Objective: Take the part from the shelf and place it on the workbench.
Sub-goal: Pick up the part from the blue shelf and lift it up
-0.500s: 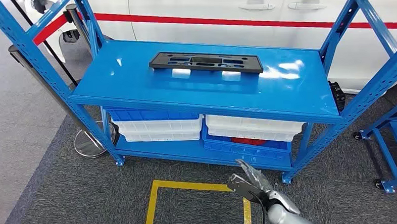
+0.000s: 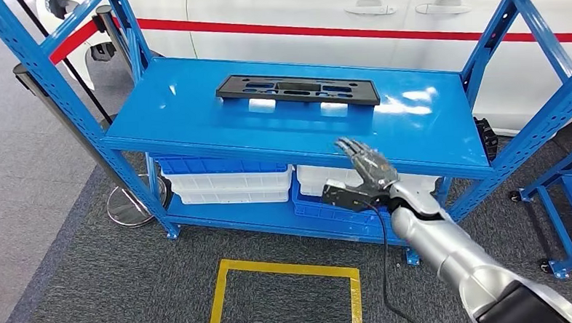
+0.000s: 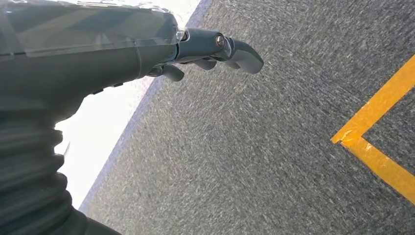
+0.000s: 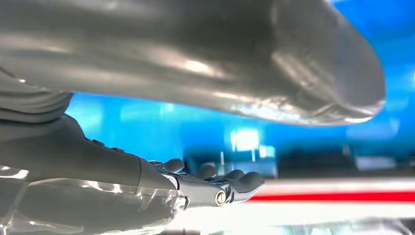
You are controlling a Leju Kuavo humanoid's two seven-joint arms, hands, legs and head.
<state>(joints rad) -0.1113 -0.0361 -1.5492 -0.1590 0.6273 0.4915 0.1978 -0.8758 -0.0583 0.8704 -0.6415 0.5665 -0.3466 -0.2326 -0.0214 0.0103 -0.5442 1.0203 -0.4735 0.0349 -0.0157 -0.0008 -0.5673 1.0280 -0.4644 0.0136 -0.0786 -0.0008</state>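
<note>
Nothing of the task had yet been completed, judging by how things lay. One long, flat black plastic part with rectangular cut-outs (image 2: 297,90) lay untouched on the top board of the blue steel shelf (image 2: 179,119), well ahead of the right hand (image 2: 367,167) and off toward its thumb side, with a stretch of bare blue board between them. That right hand hovered at the front edge of the board, fingers spread apart and extended toward the shelf, holding nothing; the right wrist view showed its fingers (image 4: 235,181) stretched flat and empty against the blue blur of the shelf. The left hand (image 3: 210,49) hung low over the grey carpet (image 3: 274,147) near a yellow tape line (image 3: 377,132), its fingers extended open with nothing in them.

All the substantive steps appeared to remain: reaching across the board to the part, taking hold of it, lifting it clear, carrying it away from the shelf and setting it down on the worktop. The reach looked to be only in its opening stage.
</note>
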